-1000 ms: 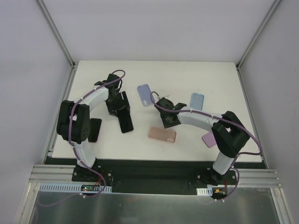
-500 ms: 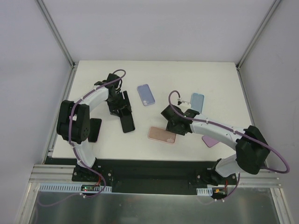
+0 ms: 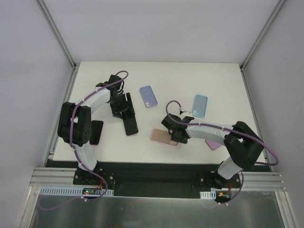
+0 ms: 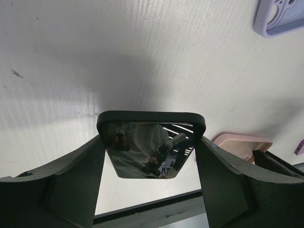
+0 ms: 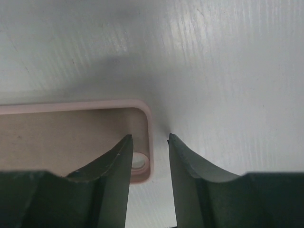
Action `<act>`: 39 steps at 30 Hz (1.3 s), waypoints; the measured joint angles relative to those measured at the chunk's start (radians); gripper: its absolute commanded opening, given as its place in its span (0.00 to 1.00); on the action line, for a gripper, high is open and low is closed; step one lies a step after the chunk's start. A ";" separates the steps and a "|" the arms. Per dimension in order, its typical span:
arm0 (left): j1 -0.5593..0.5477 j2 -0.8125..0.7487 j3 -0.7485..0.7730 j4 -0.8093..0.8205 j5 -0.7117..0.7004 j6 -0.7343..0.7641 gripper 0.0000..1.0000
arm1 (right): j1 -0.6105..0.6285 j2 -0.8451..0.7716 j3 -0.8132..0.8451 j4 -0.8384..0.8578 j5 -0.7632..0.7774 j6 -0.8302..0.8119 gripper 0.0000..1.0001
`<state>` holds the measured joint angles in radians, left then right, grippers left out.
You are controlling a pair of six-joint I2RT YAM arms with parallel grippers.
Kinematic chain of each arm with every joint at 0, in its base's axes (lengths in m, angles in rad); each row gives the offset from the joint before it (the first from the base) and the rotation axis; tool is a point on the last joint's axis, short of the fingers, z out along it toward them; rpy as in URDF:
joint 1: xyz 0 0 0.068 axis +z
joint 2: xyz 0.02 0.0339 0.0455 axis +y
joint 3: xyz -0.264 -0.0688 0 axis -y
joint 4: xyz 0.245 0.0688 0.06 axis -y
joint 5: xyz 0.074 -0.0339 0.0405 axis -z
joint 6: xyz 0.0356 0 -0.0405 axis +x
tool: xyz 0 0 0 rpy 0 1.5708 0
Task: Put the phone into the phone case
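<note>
The black phone (image 3: 130, 125) is held by its sides in my left gripper (image 3: 124, 113), left of centre on the table. In the left wrist view the glossy phone (image 4: 142, 159) sits between both fingers of the left gripper (image 4: 151, 140). The pink phone case (image 3: 161, 137) lies open side up to the phone's right; it also shows in the left wrist view (image 4: 242, 144). My right gripper (image 3: 174, 135) is low at the case's right end. In the right wrist view the right gripper (image 5: 149, 138) is open and straddles the end wall of the case (image 5: 66, 133), one finger inside and one outside.
A lilac case (image 3: 148, 96) lies at centre back, a light blue case (image 3: 200, 105) at the right, and a purple case (image 3: 213, 143) under the right arm. A black slab (image 3: 96, 132) lies by the left arm's base. The lilac case also shows in the left wrist view (image 4: 280, 16).
My right gripper has moved toward the near side and come down onto the right end of the pink case. My left gripper with the phone has barely shifted.
</note>
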<state>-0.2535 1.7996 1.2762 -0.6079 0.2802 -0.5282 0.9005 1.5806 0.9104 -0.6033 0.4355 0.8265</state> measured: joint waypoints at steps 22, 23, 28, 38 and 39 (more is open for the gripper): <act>0.000 -0.062 -0.077 0.024 0.054 0.063 0.00 | -0.171 0.097 0.252 0.187 -0.410 -1.160 0.10; 0.000 -0.074 -0.085 0.028 0.058 0.066 0.00 | -0.180 0.115 0.282 0.183 -0.447 -1.236 0.10; 0.000 -0.111 -0.121 0.028 0.087 0.090 0.00 | -0.176 0.183 0.334 0.177 -0.583 -1.517 0.10; 0.000 -0.111 -0.155 0.031 0.182 0.121 0.00 | -0.174 0.260 0.379 0.129 -0.763 -1.815 0.27; 0.000 -0.111 -0.155 0.031 0.187 0.121 0.00 | -0.174 0.270 0.391 0.125 -0.765 -1.835 0.30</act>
<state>-0.2535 1.6886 1.1210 -0.5770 0.4667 -0.4072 0.7261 1.8507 1.3018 -0.4782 -0.3298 -1.0080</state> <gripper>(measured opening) 0.687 0.203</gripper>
